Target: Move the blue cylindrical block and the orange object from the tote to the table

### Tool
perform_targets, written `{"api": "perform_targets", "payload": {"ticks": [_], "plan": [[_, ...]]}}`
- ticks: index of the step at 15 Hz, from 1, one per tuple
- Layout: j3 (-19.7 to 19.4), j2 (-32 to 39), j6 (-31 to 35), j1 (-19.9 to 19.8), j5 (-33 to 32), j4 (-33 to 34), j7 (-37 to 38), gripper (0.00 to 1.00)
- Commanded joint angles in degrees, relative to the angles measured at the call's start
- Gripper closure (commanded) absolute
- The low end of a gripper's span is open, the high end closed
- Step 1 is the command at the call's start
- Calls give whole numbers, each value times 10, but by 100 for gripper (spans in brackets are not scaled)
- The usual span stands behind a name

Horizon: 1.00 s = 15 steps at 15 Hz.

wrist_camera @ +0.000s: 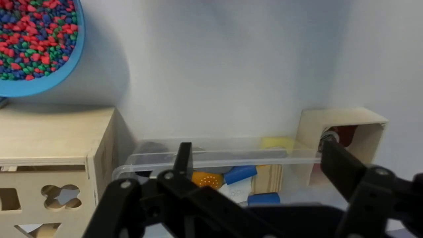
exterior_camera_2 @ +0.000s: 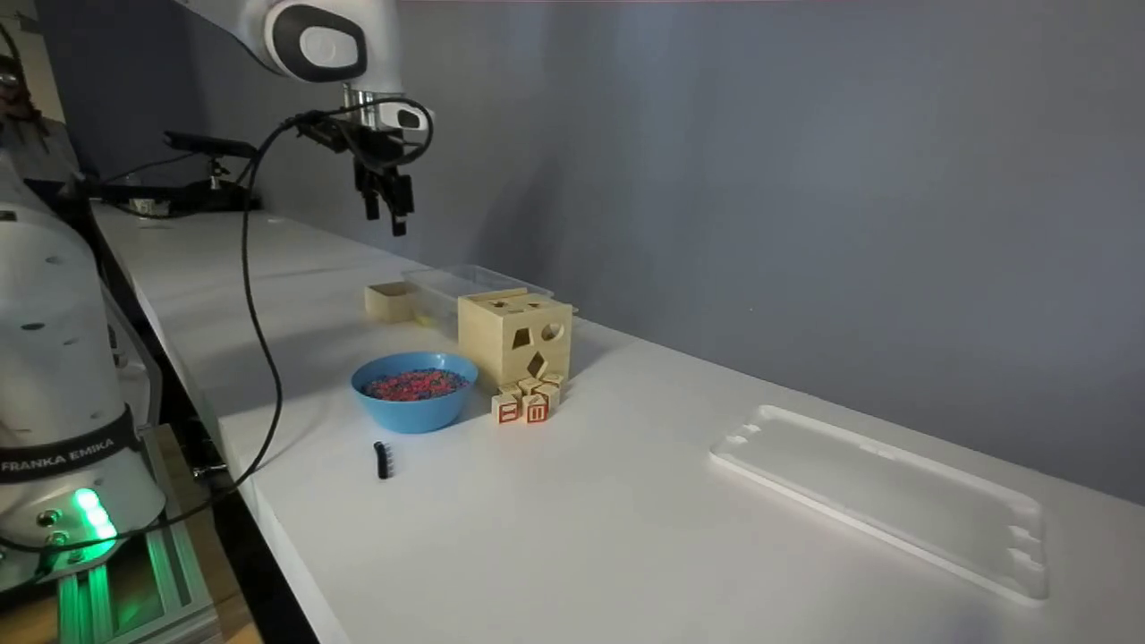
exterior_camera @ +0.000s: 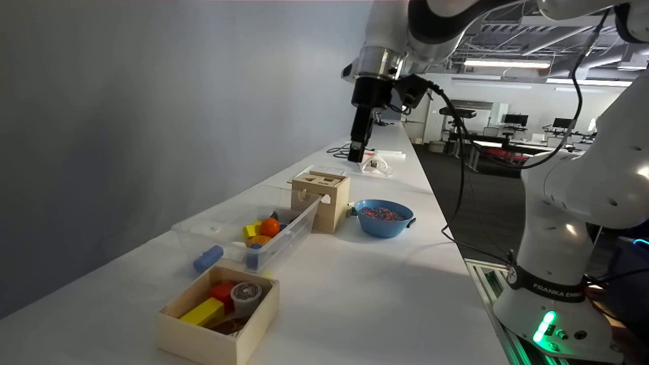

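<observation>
While hanging well above the table [exterior_camera: 365, 304], spreads the gripper [wrist_camera: 256, 148] wide, leaving a broad gap between the fingertips [wrist_camera: 185, 150] in the wrist view. Through the translucent wall of the tote [exterior_camera: 291, 243], in an exterior view, can make out the blue cylindrical block [exterior_camera: 208, 258], lying near the end beside the open wooden box [exterior_camera: 197, 343]. Farther in, next to yellow pieces [exterior_camera: 250, 231], can see a round, bright orange object [exterior_camera: 270, 226], also inside the tote. Just beside, can spot a speckled amber piece [exterior_camera: 258, 241] and a second blue piece [exterior_camera: 252, 259]. Close to the opposite end of the tote, find the wooden shape box [exterior_camera: 320, 200] with cut-out holes; cannot tell whether touching or slightly apart. In both exterior views, see the blue bowl [exterior_camera_2: 413, 416] just beside the wooden shape box, filled with small coloured bits [exterior_camera_2: 416, 385]. Near these, in an exterior view, note lettered cubes [exterior_camera_2: 530, 401] and, well apart, a flat white rectangular piece [exterior_camera_2: 881, 505].
</observation>
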Motion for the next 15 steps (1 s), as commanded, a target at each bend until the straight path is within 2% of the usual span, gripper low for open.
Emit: {"api": "perform_targets", "payload": {"ticks": [1,3,4,7,10,13,15], "plan": [[28,124,21,-16,-1,92,76,0],[29,161,5,-16,9,129,109,0],[26,112,21,-13,2,77,80,0],[28,160,21,-13,1,115,99,0],[28,163,20,-14,1,121,101,0],[49,204,75,-13,10,148,229,0],[65,244,116,-13,-9,174,311,0]]}}
